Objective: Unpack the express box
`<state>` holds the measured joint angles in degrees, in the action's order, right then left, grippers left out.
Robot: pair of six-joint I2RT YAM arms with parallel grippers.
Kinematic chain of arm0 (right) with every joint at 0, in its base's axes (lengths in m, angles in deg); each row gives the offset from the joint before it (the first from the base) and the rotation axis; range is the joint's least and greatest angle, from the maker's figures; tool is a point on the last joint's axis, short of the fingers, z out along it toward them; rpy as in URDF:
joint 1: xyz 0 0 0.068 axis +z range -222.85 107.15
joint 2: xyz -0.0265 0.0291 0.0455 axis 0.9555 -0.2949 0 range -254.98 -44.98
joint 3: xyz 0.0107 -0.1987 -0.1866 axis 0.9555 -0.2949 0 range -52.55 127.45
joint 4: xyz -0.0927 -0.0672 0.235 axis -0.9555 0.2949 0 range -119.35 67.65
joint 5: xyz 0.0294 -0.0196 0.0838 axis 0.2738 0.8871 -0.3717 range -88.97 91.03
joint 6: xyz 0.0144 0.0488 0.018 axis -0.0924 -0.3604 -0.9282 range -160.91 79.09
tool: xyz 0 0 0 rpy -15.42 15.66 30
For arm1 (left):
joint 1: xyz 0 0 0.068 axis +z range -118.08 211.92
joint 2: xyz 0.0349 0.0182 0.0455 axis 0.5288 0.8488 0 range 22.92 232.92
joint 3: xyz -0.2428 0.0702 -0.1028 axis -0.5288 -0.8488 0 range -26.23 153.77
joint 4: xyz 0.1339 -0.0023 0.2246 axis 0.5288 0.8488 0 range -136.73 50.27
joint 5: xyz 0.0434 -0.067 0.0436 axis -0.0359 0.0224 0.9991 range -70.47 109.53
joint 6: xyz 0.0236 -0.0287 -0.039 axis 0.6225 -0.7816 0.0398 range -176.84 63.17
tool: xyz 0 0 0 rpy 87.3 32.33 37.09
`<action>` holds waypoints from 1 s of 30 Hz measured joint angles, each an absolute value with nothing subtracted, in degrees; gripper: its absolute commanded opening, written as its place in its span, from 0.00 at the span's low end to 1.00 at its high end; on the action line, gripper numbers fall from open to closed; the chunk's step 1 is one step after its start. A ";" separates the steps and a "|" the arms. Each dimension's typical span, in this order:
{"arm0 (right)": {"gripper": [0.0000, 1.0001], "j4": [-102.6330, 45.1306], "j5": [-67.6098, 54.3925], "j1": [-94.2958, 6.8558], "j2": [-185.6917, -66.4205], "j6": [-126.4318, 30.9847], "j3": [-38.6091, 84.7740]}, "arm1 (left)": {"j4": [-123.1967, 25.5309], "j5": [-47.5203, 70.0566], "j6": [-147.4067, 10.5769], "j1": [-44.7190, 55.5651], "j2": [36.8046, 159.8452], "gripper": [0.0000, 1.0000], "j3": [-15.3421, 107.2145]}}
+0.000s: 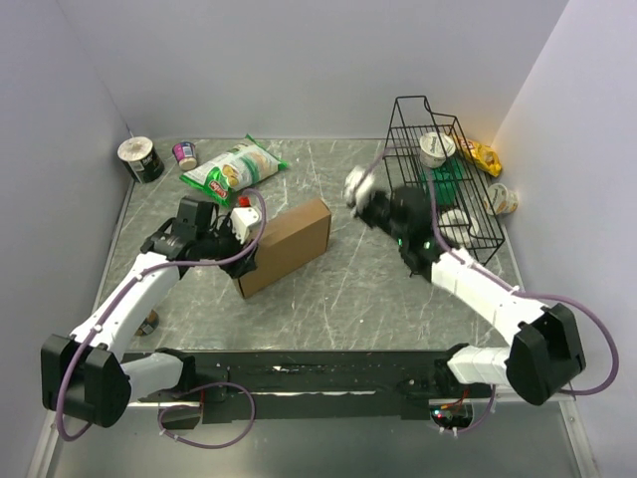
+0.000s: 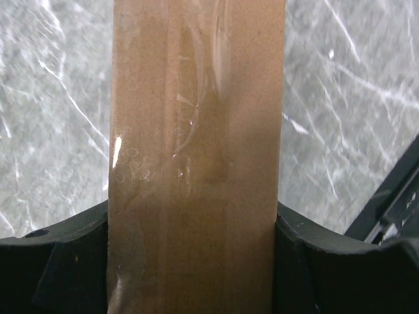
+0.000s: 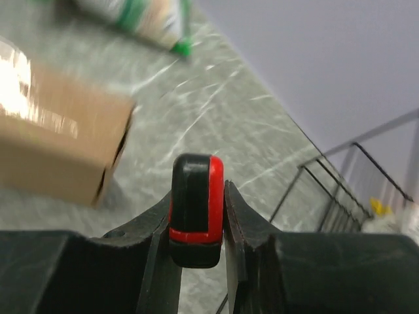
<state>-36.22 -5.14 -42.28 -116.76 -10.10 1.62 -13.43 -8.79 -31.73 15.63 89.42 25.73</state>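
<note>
The express box [image 1: 286,245] is a brown cardboard box standing on its long edge at the middle left of the table. My left gripper [image 1: 241,242] is shut on its near end. In the left wrist view the taped cardboard [image 2: 196,131] fills the gap between both fingers [image 2: 65,261] of that gripper [image 2: 194,261]. My right gripper [image 1: 376,206] is raised to the right of the box, apart from it. It is shut [image 3: 196,219] on a small red-and-black tool [image 3: 195,206]. The box's end [image 3: 59,147] shows blurred at the left of the right wrist view.
A green-and-white snack bag [image 1: 232,169] lies behind the box. A noodle cup [image 1: 140,157] and a small cup [image 1: 185,153] stand at the back left. A black wire basket [image 1: 450,184] with cups stands at the right, with a cup [image 1: 501,199] and a yellow packet [image 1: 485,155] beside it.
</note>
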 measured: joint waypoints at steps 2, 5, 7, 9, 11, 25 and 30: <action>0.00 -41.88 -9.49 -42.37 -115.47 -3.85 -7.82 | -12.18 -9.05 -30.46 15.69 88.81 0.65 25.29; 0.07 -49.99 -15.35 -42.52 -115.21 4.85 -18.01 | -11.27 -9.84 -29.09 15.78 88.13 0.69 25.08; 0.24 -55.94 -18.85 -42.63 -115.37 10.75 -23.78 | -11.05 -10.75 -28.56 15.91 87.98 0.70 24.88; 0.36 -61.31 -21.60 -42.67 -116.04 15.76 -27.86 | -10.41 -11.67 -28.26 16.17 87.95 0.70 24.86; 0.53 -63.54 -23.39 -42.70 -116.48 19.45 -30.03 | -9.82 -12.68 -27.73 16.52 87.93 0.71 24.86; 0.97 -35.59 -25.58 -42.85 -108.50 18.51 -21.20 | -8.91 -15.26 -26.07 17.55 87.74 0.73 24.86; 0.98 -23.28 -27.92 -42.89 -108.04 9.20 -4.52 | -8.67 -15.43 -23.30 17.60 86.88 0.74 24.86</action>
